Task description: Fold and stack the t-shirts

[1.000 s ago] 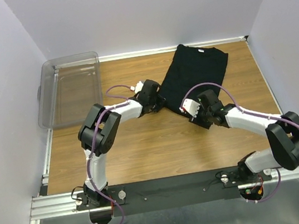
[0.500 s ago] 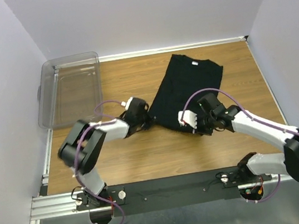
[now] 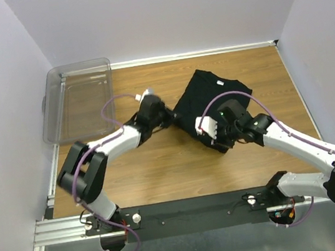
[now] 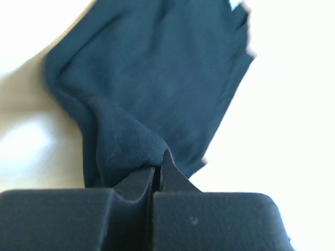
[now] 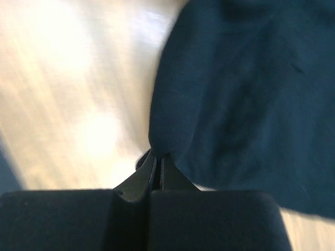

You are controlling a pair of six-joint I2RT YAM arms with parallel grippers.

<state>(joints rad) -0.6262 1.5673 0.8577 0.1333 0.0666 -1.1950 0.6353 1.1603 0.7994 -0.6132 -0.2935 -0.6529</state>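
One black t-shirt (image 3: 204,98) lies on the wooden table, its near part lifted and bunched, a small white neck tag showing on top. My left gripper (image 3: 167,118) is shut on the shirt's near-left edge; in the left wrist view the t-shirt (image 4: 152,83) rises in a pinched fold from the closed left gripper (image 4: 156,168). My right gripper (image 3: 221,141) is shut on the near-right edge; in the right wrist view a fold of the t-shirt (image 5: 246,94) hangs from the closed right gripper (image 5: 157,158).
A clear plastic bin (image 3: 78,99) stands at the back left of the table (image 3: 161,170). White walls close in the table at the back and on both sides. A metal rail (image 3: 193,210) runs along the near edge at the arm bases.
Both grippers have closed on the shirt's near edge. The shirt lay flat before; its near part is lifted and drawn toward the front, so the cloth looks shorter and bunched.
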